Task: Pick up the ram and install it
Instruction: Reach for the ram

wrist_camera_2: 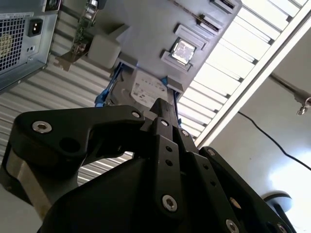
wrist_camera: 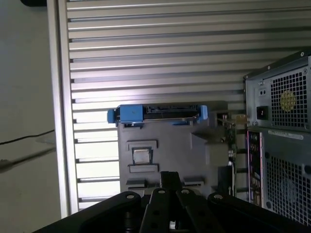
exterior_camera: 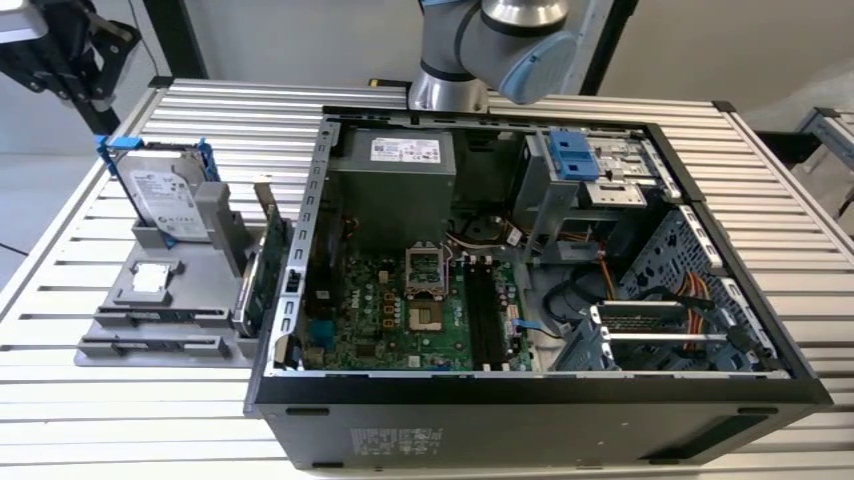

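Gripper (wrist_camera: 170, 176) closed above grey tray (exterior_camera: 100, 354), ram (exterior_camera: 160, 319) edge-on in slot below

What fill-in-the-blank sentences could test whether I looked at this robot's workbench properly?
1. The hard drive stands upright in a ___ frame.
2. Its grey holder sits on the exterior view's ___ of the computer case.
3. The open case shows a ___ circuit board.
4. The tool hangs in the ___, over the holder.
Missing words: blue; left; green; air.

Matt black pincer (wrist_camera_2: 159, 106), ribbed metal table (exterior_camera: 120, 420)
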Controlling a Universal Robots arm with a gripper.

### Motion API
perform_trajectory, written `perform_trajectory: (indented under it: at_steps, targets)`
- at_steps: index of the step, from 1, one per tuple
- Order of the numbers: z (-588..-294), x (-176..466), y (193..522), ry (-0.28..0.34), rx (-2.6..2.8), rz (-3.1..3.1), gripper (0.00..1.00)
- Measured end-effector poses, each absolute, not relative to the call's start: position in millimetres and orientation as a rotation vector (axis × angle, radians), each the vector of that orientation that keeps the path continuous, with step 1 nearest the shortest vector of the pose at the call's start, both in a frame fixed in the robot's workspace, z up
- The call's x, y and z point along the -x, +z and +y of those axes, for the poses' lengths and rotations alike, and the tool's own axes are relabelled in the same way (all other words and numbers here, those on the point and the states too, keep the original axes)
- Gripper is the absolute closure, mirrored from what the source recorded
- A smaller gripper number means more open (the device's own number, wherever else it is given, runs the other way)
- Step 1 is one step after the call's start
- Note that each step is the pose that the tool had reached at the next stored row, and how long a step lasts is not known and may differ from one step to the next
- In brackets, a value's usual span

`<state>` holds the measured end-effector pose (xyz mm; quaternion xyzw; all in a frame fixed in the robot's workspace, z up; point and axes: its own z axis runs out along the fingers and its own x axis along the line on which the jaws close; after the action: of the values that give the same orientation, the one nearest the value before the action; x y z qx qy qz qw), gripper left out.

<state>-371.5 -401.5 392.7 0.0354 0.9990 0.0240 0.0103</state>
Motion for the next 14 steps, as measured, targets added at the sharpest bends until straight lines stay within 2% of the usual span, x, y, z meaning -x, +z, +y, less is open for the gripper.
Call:
perform_trajectory:
  at_steps: [14]
  targets:
    - [-410.4,371.5,392.6,0.075,-0.110,3.118,1.00]
